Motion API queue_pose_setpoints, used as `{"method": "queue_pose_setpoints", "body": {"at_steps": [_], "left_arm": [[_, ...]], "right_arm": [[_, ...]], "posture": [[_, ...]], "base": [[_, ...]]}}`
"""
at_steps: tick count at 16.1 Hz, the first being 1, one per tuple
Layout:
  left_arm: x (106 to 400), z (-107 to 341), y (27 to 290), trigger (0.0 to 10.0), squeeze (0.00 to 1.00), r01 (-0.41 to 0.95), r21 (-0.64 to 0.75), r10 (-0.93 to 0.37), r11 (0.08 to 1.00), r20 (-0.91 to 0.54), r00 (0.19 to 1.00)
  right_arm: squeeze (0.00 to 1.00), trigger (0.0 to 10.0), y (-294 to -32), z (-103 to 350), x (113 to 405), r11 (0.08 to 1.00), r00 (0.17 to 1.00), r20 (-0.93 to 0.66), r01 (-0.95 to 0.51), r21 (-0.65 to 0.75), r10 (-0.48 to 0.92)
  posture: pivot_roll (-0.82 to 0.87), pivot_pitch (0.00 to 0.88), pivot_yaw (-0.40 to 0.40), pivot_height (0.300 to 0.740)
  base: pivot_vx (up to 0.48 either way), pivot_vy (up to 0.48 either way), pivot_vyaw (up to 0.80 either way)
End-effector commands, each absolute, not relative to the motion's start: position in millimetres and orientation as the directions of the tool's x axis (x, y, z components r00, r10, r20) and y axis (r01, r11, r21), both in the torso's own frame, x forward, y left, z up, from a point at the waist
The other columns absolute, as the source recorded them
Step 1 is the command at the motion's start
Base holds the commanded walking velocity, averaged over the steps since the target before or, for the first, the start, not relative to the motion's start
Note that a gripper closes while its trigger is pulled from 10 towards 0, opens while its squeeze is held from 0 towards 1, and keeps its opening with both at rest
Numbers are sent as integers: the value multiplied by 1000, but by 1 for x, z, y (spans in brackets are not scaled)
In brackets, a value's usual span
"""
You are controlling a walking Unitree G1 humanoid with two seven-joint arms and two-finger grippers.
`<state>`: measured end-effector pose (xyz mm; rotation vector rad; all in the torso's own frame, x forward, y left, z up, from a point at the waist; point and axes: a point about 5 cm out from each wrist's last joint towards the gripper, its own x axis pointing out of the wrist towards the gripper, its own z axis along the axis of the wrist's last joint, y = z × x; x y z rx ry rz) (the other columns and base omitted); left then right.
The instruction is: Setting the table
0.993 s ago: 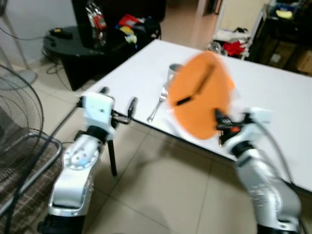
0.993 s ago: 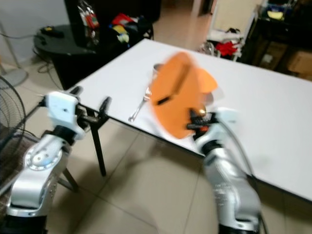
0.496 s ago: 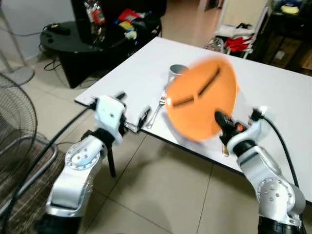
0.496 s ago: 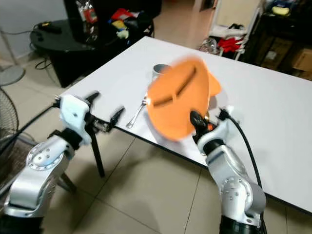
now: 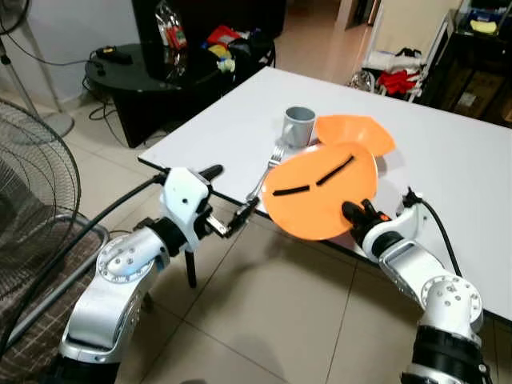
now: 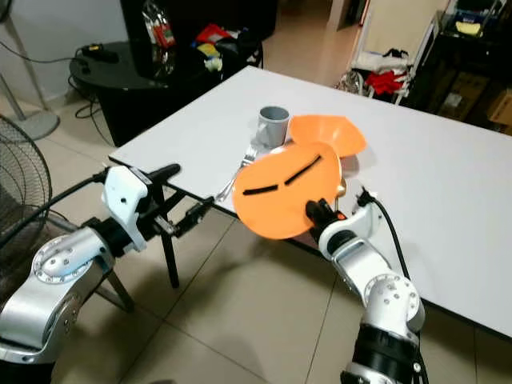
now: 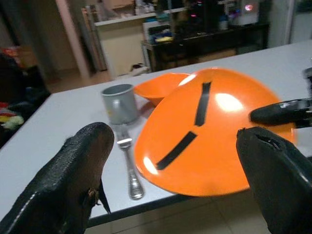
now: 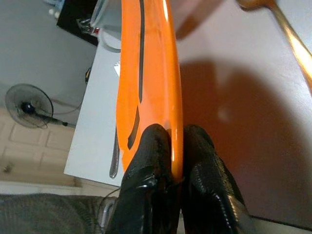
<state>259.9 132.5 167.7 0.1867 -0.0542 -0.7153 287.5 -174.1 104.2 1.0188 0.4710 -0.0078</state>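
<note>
Black fingers of the right gripper (image 8: 173, 183) pinch the near rim of the orange plate (image 5: 320, 192), one finger on each face. The plate is tilted, its near edge low over the near edge of the white table (image 5: 448, 152) and its underside, crossed by two black strips, turned up toward the camera. Half a second ago the plate stood steeper and higher and was smeared by motion; now it is lower, flatter and sharp, and the right arm has drawn down and in toward the table edge.

To the left, the left gripper (image 5: 228, 200) hovers off the table's near edge with its fingers spread wide and nothing between them. It has come closer to the table than a second ago, and its lower fingertip now sits just beside the handle end of the fork (image 5: 264, 172).

The fork lies on the table just left of the plate, with a grey mug (image 5: 298, 126) behind it. An orange bowl (image 5: 356, 132) sits just right of the mug, partly hidden by the raised plate. A gold-coloured utensil (image 8: 287, 36) lies on the table beyond the plate.

At far left stand a black round table (image 5: 128, 68) with clutter and a floor fan (image 5: 32, 176). No writing can be read anywhere.
</note>
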Motion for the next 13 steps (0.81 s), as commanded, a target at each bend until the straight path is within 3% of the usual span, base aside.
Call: {"method": "queue_pose_setpoints", "body": {"at_steps": [1, 6, 13], "left_arm": [[260, 173, 129, 10000, 0, 669, 203, -681, 715, -15, 732], [257, 176, 127, 10000, 0, 708, 204, -719, 676, -31, 694], [249, 170, 123, 10000, 0, 764, 173, -764, 621, -86, 640]], "right_arm": [[0, 10000, -175, 112, 297, 477, 910, -354, 218, 851, 215], [0, 10000, -178, 105, 328, 350, 899, -397, 317, 881, 185], [0, 10000, -180, 99, 341, 290, 882, -434, 373, 881, 184]], "posture": [[51, 0, -24, 740], [59, 0, -23, 740], [59, 0, -25, 740]], "base": [[0, 0, 0], [0, 0, 0], [0, 0, 0]]}}
